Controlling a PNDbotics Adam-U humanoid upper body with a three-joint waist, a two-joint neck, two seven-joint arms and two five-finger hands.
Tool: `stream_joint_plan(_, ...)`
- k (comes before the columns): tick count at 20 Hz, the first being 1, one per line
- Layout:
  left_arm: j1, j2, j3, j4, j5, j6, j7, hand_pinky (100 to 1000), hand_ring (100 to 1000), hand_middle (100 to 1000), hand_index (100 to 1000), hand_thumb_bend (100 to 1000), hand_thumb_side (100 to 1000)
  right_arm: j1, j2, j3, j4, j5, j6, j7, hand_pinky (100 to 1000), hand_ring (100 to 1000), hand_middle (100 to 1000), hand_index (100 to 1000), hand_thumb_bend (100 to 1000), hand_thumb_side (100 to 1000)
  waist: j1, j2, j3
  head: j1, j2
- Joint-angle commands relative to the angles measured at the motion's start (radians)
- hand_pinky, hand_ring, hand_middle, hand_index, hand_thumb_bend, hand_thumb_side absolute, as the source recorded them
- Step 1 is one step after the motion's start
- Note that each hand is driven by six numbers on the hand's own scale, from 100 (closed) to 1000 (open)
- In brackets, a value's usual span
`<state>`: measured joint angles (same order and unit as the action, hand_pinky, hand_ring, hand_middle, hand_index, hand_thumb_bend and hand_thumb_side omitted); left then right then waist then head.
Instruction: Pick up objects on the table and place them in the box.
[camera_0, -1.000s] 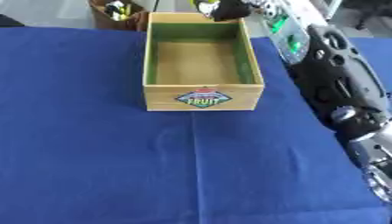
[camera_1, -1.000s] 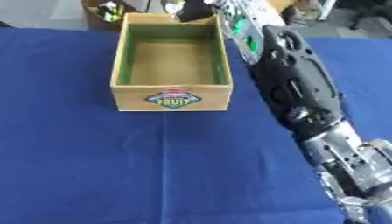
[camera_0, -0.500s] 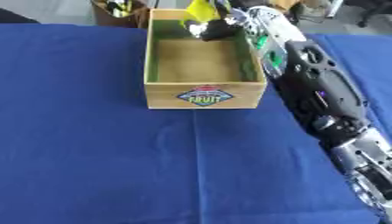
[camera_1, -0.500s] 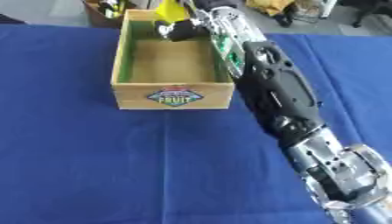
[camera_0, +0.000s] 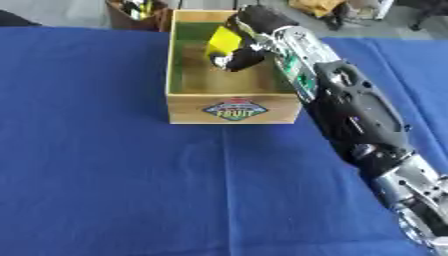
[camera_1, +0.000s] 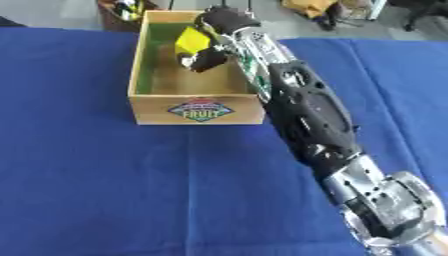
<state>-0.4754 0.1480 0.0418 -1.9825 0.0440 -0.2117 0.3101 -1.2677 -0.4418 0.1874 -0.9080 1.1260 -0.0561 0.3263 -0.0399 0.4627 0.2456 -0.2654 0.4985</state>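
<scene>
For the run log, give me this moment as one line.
right hand: shut on yellow object | position: over wooden box interior | object: not yet released | left hand: not in view

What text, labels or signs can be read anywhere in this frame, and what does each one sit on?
"FRUIT": on the diamond-shaped label on the front wall of the open wooden box.
Smaller lettering above it on the same label: too blurred to read.
Yellow cube held by the right hand over the box: no readable text.
Blue tablecloth: none.
</scene>
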Motion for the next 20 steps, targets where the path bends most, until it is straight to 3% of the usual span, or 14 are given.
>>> stream_joint_plan(1, -0.010, 0.004, 0.001, -0.018, 0.003, 0.000, 0.000, 417, 598, 562, 694, 124, 1000, -0.022, -0.014, -0.007, -0.019, 0.000, -0.005, 0.044, 634, 736, 488, 647, 398, 591, 0.004, -0.029, -0.002, 0.002, -0.002)
stream_joint_plan(3, -0.010, 0.004, 0.001, -0.018, 0.003, 0.000, 0.000, 417, 598, 562, 694, 124, 1000, -0.022, -0.015, -0.008, -0.026, -0.002, -0.003, 0.058, 634, 736, 488, 647, 398, 591, 0.004, -0.029, -0.002, 0.002, -0.002)
stream_joint_plan(4, -0.009, 0.004, 0.001, -0.018, 0.003, 0.000, -0.001, 418, 599, 563, 694, 124, 1000, -0.021, -0.017, -0.002, -0.025, 0.002, -0.008, 0.066, 692, 808, 668, 807, 713, 533, 0.003, -0.033, -0.003, 0.003, 0.001)
stream_joint_plan(7, -0.007, 0.004, 0.001, -0.018, 0.003, 0.001, -0.001, 419, 599, 563, 695, 125, 1000, -0.025, -0.027, -0.003, -0.034, 0.006, -0.035, 0.105, 708, 830, 730, 854, 798, 588, 0.003, -0.042, -0.007, 0.006, 0.009)
stream_joint_plan(13, 0.003, 0.007, 0.005, -0.018, 0.001, 0.003, 0.002, 420, 600, 563, 695, 125, 1000, -0.026, -0.065, -0.048, -0.141, -0.061, -0.042, 0.119, 699, 821, 694, 847, 792, 668, 0.007, -0.056, -0.023, 0.019, 0.025)
stream_joint_plan(16, 0.010, 0.010, 0.008, -0.018, -0.001, 0.005, 0.004, 420, 600, 563, 695, 127, 1000, -0.037, -0.092, -0.085, -0.203, -0.106, -0.034, 0.091, 682, 805, 643, 833, 711, 780, 0.012, -0.067, -0.037, 0.038, 0.037)
stream_joint_plan(17, 0.012, 0.011, 0.009, -0.018, -0.001, 0.005, 0.005, 420, 600, 563, 695, 127, 1000, -0.034, -0.101, -0.098, -0.228, -0.121, -0.031, 0.077, 682, 805, 643, 833, 711, 780, 0.013, -0.069, -0.040, 0.042, 0.040)
stream_joint_plan(18, 0.017, 0.012, 0.010, -0.018, -0.003, 0.005, 0.007, 421, 600, 563, 695, 127, 1000, -0.029, -0.114, -0.109, -0.252, -0.136, -0.031, 0.063, 678, 802, 628, 819, 658, 871, 0.015, -0.073, -0.048, 0.051, 0.047)
stream_joint_plan(20, 0.024, 0.015, 0.014, -0.018, -0.005, 0.006, 0.010, 421, 601, 563, 695, 127, 1000, -0.007, -0.149, -0.123, -0.299, -0.166, -0.041, 0.034, 678, 801, 623, 806, 609, 966, 0.019, -0.080, -0.062, 0.070, 0.058)
